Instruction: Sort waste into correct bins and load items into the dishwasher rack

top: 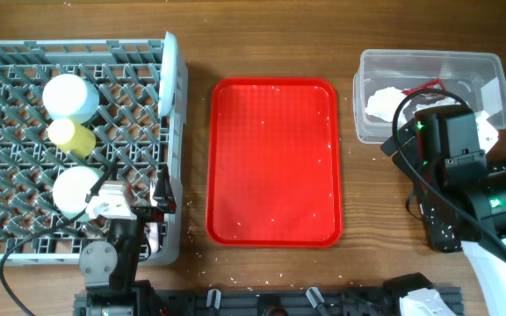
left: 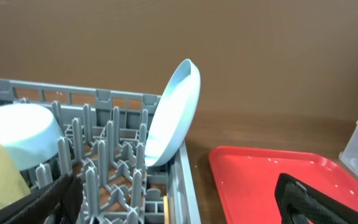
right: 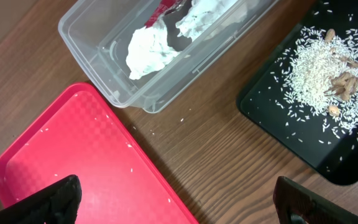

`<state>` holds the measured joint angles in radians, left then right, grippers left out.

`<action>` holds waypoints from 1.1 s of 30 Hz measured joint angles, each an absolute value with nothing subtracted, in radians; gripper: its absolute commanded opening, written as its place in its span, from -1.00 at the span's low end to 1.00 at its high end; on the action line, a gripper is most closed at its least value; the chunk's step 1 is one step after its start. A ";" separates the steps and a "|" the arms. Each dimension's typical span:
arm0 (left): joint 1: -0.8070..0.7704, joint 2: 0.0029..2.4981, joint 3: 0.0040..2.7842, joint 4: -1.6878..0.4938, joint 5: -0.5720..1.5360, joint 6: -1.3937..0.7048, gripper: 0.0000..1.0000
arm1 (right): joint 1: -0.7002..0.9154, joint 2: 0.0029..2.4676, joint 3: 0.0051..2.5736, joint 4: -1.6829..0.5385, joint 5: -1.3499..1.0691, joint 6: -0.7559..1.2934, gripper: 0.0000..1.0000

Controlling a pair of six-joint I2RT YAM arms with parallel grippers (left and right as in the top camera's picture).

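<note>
The grey dishwasher rack (top: 7, 237) holds a light blue bowl (top: 68, 95), a yellow cup (top: 74, 137), a pale green bowl (top: 75, 188) and the plate (top: 170, 75) standing on edge at its right wall. My left gripper (left: 179, 208) is open and empty over the rack's right wall, below the plate (left: 174, 112). The clear tub (right: 104, 50) holds white napkins (right: 151, 50) and a red wrapper (right: 163, 9). The black bin (right: 278, 118) holds rice crumbs (right: 319, 68). My right gripper (right: 182, 205) is open and empty over the table by the clear tub.
The flat red tray (top: 275, 158) lies mid-table with a few white crumbs on it. My right arm (top: 451, 145) covers most of the black bin in the overhead view. A pale narrow strip (left: 165, 208) lies inside the rack by its right wall.
</note>
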<state>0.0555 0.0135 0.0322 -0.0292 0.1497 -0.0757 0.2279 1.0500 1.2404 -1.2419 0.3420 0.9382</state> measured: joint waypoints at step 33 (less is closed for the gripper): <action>0.099 0.014 0.013 -0.063 0.146 -0.027 1.00 | 0.221 0.973 1.239 -1.244 0.347 0.938 1.00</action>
